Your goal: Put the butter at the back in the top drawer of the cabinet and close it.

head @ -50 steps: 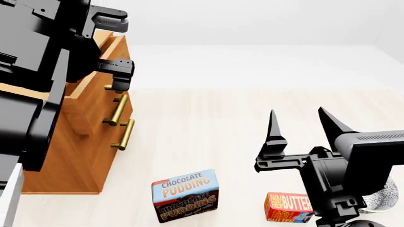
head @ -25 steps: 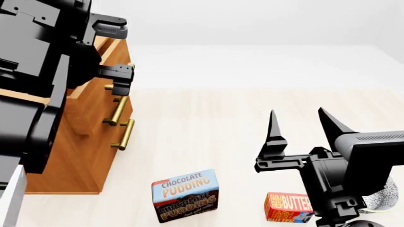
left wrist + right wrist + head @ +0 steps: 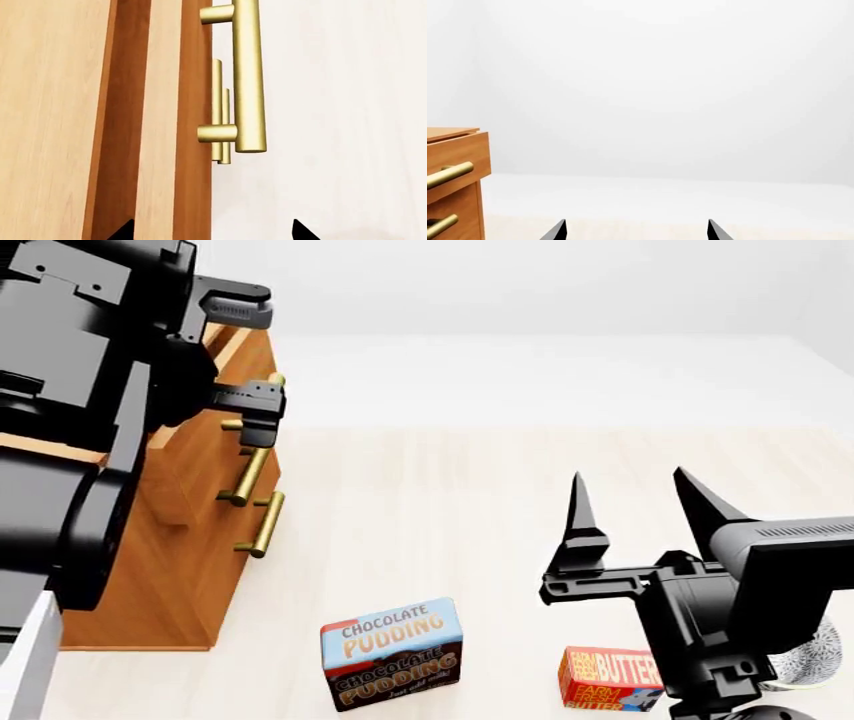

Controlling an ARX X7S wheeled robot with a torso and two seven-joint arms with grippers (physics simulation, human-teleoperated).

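Left jaws (image 3: 254, 360) spread wide, empty, straddling the top drawer (image 3: 214, 455) handle (image 3: 247, 75) of the cabinet (image 3: 147, 570). Closing off-centre risks slipping off the bar. Butter (image 3: 610, 678) sits on floor (image 3: 441, 510), under right jaws (image 3: 634, 510), open, empty; pudding box (image 3: 391, 652) nearby could be knocked.

Pale wood floor (image 3: 441, 500). Resting on it: cabinet (image 3: 187, 570) at left of frame, pudding box (image 3: 391, 652) at bottom centre, butter (image 3: 603, 678) at lower right, grey-white round object (image 3: 817, 662) at right edge, partly hidden.
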